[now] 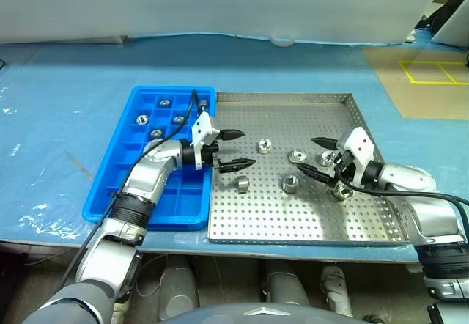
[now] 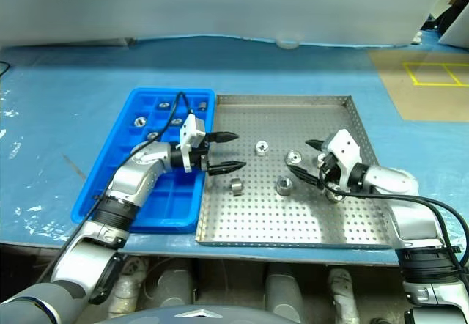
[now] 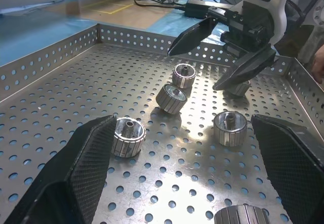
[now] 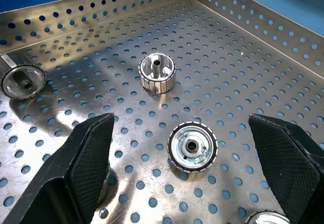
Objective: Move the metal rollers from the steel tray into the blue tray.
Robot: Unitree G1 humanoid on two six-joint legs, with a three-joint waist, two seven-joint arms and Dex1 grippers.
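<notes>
Both pincers agape, empty, over steel tray (image 1: 308,221); head view shows rollers (image 1: 178,119) in blue tray (image 1: 117,185).

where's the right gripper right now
In the head views the right gripper is over the right half of the steel tray, jaws open and pointing left, with a metal roller between its fingertips.

metal rollers (image 1: 264,146) (shiny) in steel tray (image 1: 308,221), blue tray (image 1: 117,185)
</notes>
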